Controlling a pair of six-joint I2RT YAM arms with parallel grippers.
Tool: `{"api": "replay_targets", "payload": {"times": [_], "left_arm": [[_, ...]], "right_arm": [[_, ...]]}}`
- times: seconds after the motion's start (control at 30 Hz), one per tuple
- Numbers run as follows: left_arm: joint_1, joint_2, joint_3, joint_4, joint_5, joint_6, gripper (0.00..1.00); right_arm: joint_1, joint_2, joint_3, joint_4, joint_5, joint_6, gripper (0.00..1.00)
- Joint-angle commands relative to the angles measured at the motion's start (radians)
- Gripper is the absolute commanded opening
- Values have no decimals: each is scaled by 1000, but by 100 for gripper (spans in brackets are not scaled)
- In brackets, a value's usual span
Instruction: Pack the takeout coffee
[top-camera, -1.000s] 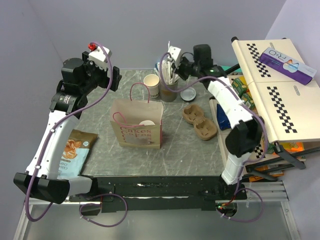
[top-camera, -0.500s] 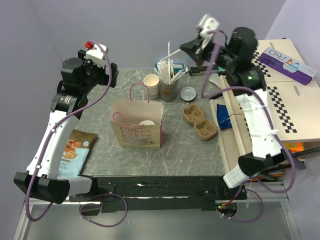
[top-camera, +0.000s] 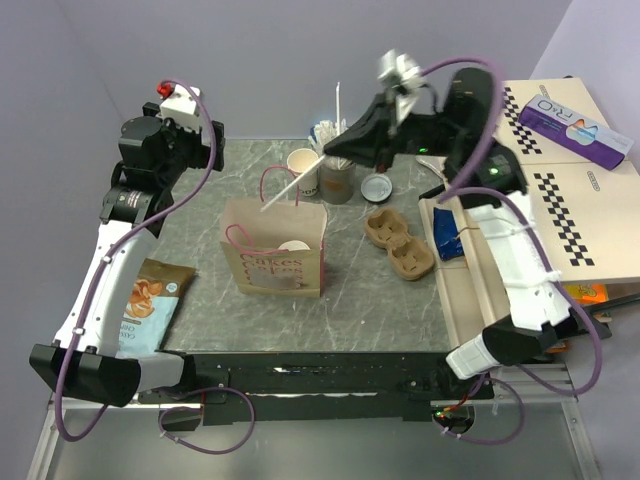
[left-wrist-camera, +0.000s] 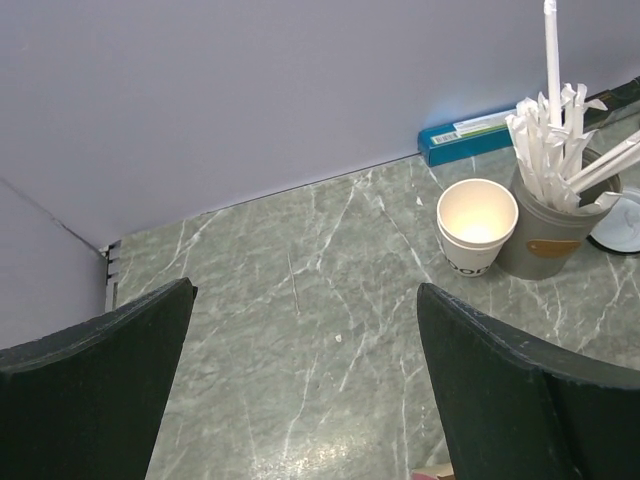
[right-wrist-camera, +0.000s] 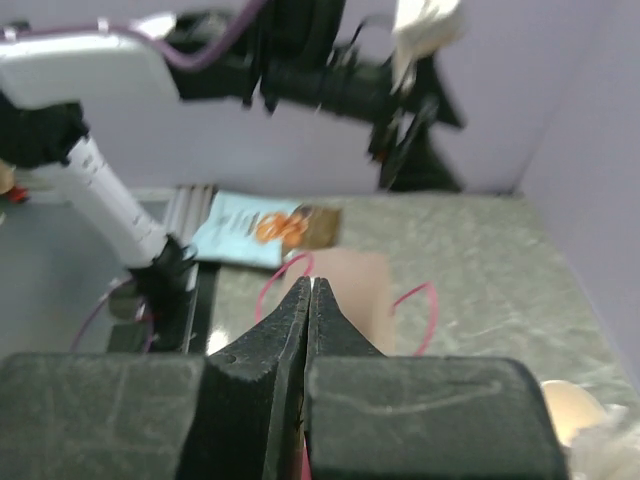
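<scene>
Left wrist: paper cup (left-wrist-camera: 477, 225) beside straw cup (left-wrist-camera: 545, 250) near wall (left-wrist-camera: 250, 90).

The grey-green marble-patterned worktop (left-wrist-camera: 300, 340) looked smooth, with a soft sheen. The brown kraft paper bag (top-camera: 273, 255) was matt, its handles pink cord. Behind the bag, the small off-white paper cup (left-wrist-camera: 477, 222) was matt and the round white plastic lid (top-camera: 377, 186) smooth. Above the bag was a white paper-wrapped straw (top-camera: 283, 193). Right of it lay a rough brown moulded-cardboard two-cup tray (top-camera: 398, 243); left, a glossy printed snack pouch (top-camera: 148, 300).
</scene>
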Motion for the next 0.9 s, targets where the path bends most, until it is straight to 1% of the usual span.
{"api": "replay_targets", "payload": {"times": [0.0, 0.03, 0.07, 0.13, 0.23, 0.33, 0.53, 0.63, 0.67, 0.73, 0.77, 0.87], "left_arm": [[8, -37, -3, 33, -19, -20, 99], [8, -40, -7, 35, -19, -17, 99], [8, -48, -12, 36, -19, -15, 99], [8, -54, -18, 37, -17, -18, 100], [11, -61, -21, 35, -17, -24, 100], [15, -71, -30, 27, -5, -26, 99], [21, -86, -44, 23, 13, -40, 99], [24, -84, -34, 18, 19, -40, 99], [25, -83, -32, 17, 19, -38, 99], [25, -86, -27, 14, 19, -35, 99], [27, -87, -26, 14, 19, -35, 99], [30, -89, -26, 10, 26, -38, 99]], "right_arm": [[114, 47, -8, -194, 69, -194, 0], [146, 54, -5, -249, 122, -266, 0], [193, 76, 3, -271, 171, -297, 0], [231, 102, 12, -299, 263, -343, 0], [290, 160, 44, -314, 394, -338, 0], [340, 195, 51, -299, 477, -361, 0], [399, 298, 80, -304, 541, -400, 0], [412, 353, 95, -333, 545, -407, 0], [413, 373, 100, -340, 546, -404, 10], [412, 383, 93, -336, 545, -381, 20], [413, 380, 87, -333, 548, -377, 36], [413, 358, 87, -308, 581, -360, 67]]}}
